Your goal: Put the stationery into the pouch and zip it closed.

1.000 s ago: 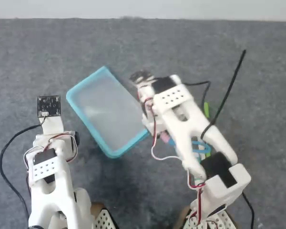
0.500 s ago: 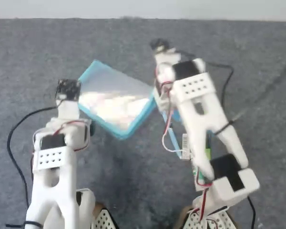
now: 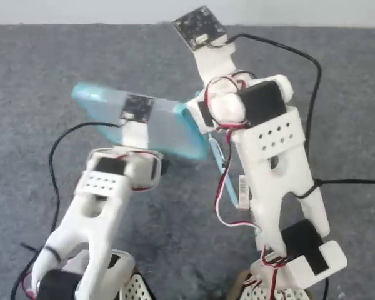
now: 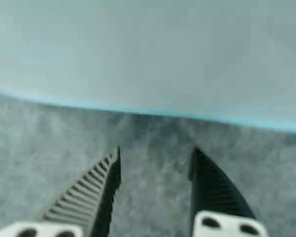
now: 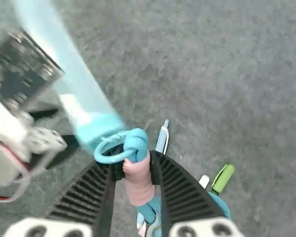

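Robot lab bench or hobby test rig, not a lived-in room. I work on a flat grey felt-like mat [image 3: 44, 69] under a plain pale wall strip [image 3: 81, 11]. My white printed plastic arms [image 3: 275, 162] carry bare red and white wiring [image 3: 224, 187], a loose black cable [image 3: 316, 69] and an uncased dark circuit board [image 3: 200, 26].

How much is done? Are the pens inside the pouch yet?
Not yet. The blue pen and green marker lie on the carpet, outside the pouch. In hand: the right end effector is shut on the pouch's pink tab; the left end effector is open by its edge. Left: load the stationery, then zip.
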### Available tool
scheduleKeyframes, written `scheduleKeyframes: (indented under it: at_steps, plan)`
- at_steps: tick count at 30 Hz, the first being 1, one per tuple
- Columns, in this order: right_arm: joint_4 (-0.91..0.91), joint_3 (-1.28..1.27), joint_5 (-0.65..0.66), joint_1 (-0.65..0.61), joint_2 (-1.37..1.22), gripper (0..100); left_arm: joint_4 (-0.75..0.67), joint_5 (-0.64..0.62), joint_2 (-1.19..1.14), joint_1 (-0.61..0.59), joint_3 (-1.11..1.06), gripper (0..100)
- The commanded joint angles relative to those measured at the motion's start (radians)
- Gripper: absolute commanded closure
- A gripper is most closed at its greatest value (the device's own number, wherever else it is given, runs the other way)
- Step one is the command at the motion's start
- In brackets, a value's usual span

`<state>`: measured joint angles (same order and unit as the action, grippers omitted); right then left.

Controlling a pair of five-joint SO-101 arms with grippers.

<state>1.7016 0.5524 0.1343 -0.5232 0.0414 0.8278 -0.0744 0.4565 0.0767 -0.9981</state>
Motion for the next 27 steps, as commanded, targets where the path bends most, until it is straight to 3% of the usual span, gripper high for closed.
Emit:
scheduleKeyframes:
  at_steps: [1,8,18,24,27]
  plan:
    - [0.044,0.068,0.044,-0.058,0.027,99.1,-0.091,-0.072,-0.044,0.071,0.056,78]
    - [0.061,-0.046,0.054,-0.096,0.031,99.1,-0.077,-0.087,0.183,-0.043,-0.005,78]
    - [-0.305,-0.617,0.055,-0.165,0.208,99.1,0.218,0.087,0.766,-0.325,0.013,79]
    - [-0.544,-1.003,0.110,-0.249,0.351,99.1,0.264,0.150,0.787,-0.407,0.051,79]
    - [-0.564,-1.048,0.077,-0.240,0.421,99.1,0.226,0.173,0.729,-0.420,-0.008,79]
